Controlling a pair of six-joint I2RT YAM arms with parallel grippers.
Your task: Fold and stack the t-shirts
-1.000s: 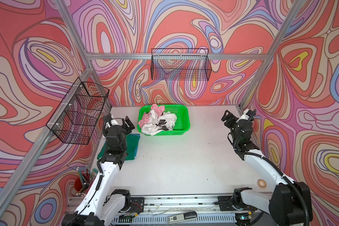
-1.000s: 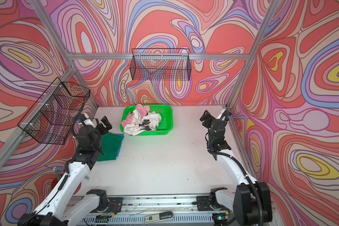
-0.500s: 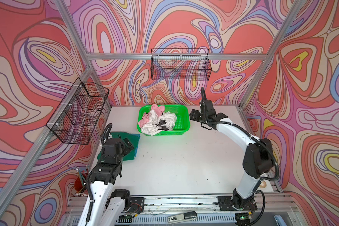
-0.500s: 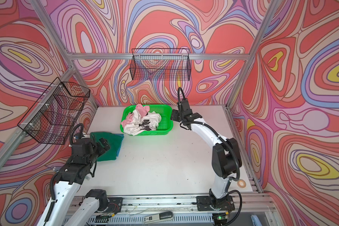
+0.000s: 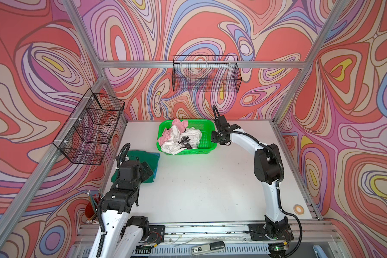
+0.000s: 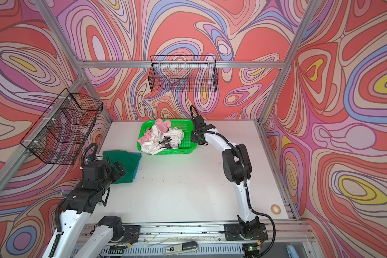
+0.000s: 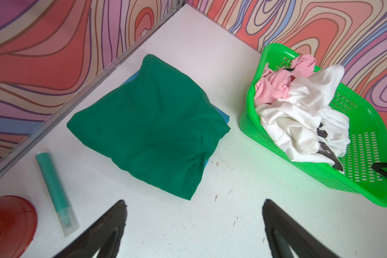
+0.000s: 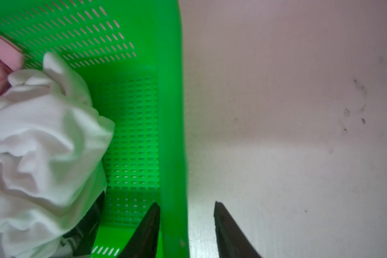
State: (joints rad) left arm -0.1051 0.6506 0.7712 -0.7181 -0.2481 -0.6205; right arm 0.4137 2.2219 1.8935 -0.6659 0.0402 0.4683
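The left gripper (image 7: 193,201) hangs open-jawed by the folded dark green t-shirt (image 7: 147,125) at the left edge of the worktop (image 5: 210,189). At the back edge, the right gripper (image 8: 187,202) straddles a wall of the green basket (image 8: 172,111), jaws apart, unclamped. Moving the basket seems in hand, and next likely calls for closing, then dragging the basket nearer.

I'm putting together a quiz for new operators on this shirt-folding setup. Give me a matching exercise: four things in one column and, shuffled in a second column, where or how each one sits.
Things
1. dark green t-shirt
2. white t-shirt
3. marker
4. right gripper

Places or states
A. crumpled in the basket
B. one finger inside the basket's wall, one outside
C. folded on the table
D. lying on the table near the red cup

Pairs: 1-C, 2-A, 3-D, 4-B
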